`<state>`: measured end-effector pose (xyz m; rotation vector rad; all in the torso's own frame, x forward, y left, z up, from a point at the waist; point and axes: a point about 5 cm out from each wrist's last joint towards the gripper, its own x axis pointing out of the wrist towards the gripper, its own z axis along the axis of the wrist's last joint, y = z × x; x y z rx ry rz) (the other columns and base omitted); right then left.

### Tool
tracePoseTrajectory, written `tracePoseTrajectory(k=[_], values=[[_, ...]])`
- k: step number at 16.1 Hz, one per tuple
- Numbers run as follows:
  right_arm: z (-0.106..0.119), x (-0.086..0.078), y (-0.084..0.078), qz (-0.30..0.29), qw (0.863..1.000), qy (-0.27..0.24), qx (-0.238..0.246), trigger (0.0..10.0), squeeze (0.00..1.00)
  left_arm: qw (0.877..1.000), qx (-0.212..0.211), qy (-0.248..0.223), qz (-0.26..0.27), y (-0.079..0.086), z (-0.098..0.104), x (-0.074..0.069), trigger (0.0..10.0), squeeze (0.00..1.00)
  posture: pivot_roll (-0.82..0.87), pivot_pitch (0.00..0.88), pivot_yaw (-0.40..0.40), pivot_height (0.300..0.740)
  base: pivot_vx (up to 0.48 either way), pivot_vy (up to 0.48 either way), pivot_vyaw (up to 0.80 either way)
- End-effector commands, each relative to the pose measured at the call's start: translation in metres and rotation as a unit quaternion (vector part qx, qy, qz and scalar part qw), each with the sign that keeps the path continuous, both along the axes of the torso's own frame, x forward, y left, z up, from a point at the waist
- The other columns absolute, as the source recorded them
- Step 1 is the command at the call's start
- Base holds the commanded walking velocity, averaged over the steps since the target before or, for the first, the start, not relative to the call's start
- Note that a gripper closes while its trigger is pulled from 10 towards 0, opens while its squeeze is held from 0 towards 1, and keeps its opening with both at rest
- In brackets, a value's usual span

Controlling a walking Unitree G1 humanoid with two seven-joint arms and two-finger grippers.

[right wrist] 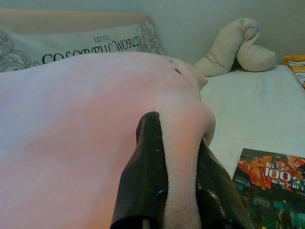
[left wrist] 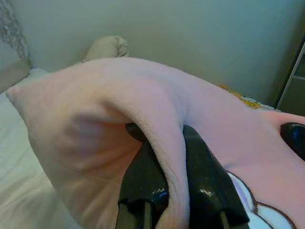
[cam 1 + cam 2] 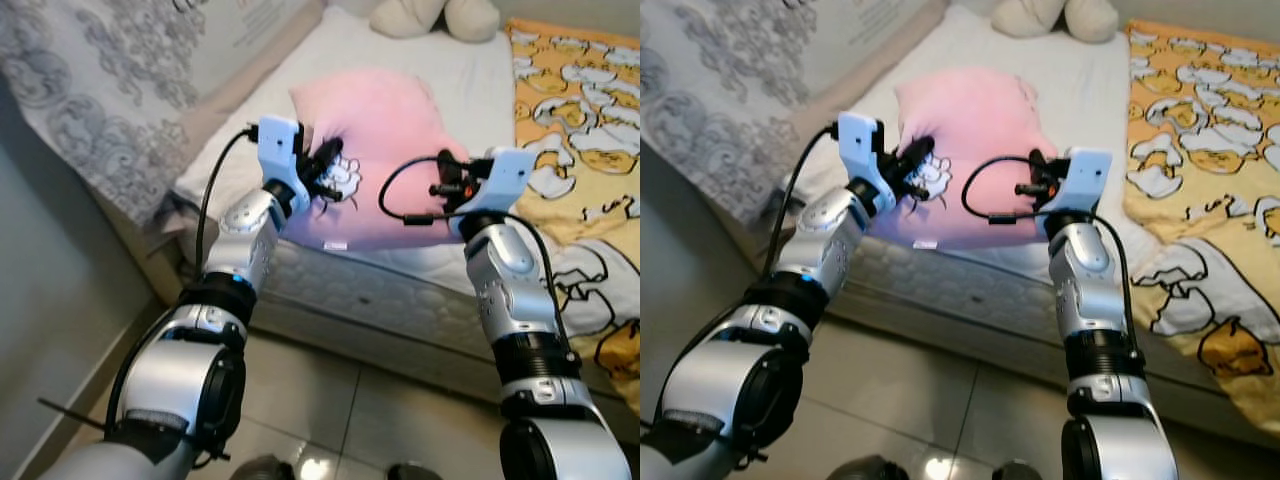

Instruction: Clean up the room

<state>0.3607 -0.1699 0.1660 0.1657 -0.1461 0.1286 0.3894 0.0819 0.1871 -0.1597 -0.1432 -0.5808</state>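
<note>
Robot body as seen from the head camera. Two arms with silver, rounded shells, joined by black ribbed rings at elbow and forearm. Each wrist carries a pale blue, boxy camera mount. A black cable loops free from each mount: one arcs along the left forearm, one curls beside the right wrist. Left tool (image 3: 325, 172) and right tool (image 3: 447, 182): black, with small dark mechanical parts at the base. Wrist views: fingers (image 2: 143, 181) long, glossy black and smooth on the left; on the right, fingers (image 1: 143, 176) matte with fine ribbing.
</note>
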Motion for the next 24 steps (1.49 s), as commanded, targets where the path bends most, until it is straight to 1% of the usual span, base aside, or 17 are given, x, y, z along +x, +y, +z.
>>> tracePoseTrajectory(k=[1,7,9,13,18,21,24], values=[[0.005,-0.002,-0.032,-0.071,0.997,-0.012,0.001,10.0,0.00,0.998,-0.014,-0.030,0.055,0.023,0.019,0.006,10.0,0.00,-0.11,0.000,0.031,0.740,0.446,0.000,0.00],[0.008,0.001,-0.030,-0.070,0.997,-0.018,-0.006,10.0,0.00,0.998,-0.008,-0.024,0.052,0.022,0.016,0.006,10.0,0.00,-0.11,0.000,0.036,0.740,0.442,0.000,0.00],[0.008,0.000,-0.028,-0.068,0.997,-0.024,-0.009,10.0,0.00,0.998,-0.021,-0.032,0.045,0.022,0.019,0.006,10.0,0.00,-0.12,0.000,0.040,0.740,0.386,0.281,0.00],[0.007,-0.002,-0.030,-0.071,0.997,-0.027,-0.013,10.0,0.00,0.998,-0.017,-0.035,0.047,0.026,0.022,0.007,10.0,0.00,-0.11,0.000,0.039,0.740,0.368,0.309,0.00],[0.007,-0.001,-0.026,-0.069,0.997,-0.027,-0.011,10.0,0.00,0.998,-0.013,-0.036,0.043,0.029,0.023,0.008,10.0,0.00,-0.11,0.000,0.044,0.740,0.350,0.327,0.00],[0.005,-0.001,-0.026,-0.072,0.997,-0.024,-0.012,10.0,0.00,0.998,0.001,-0.041,0.038,0.026,0.025,0.009,10.0,0.00,-0.12,0.000,0.057,0.740,0.000,0.480,-0.78],[0.005,-0.002,-0.030,-0.079,0.996,-0.028,-0.009,10.0,0.00,0.998,0.007,-0.043,0.037,0.023,0.027,0.009,10.0,0.00,-0.13,0.000,0.066,0.740,0.000,0.480,0.00]])
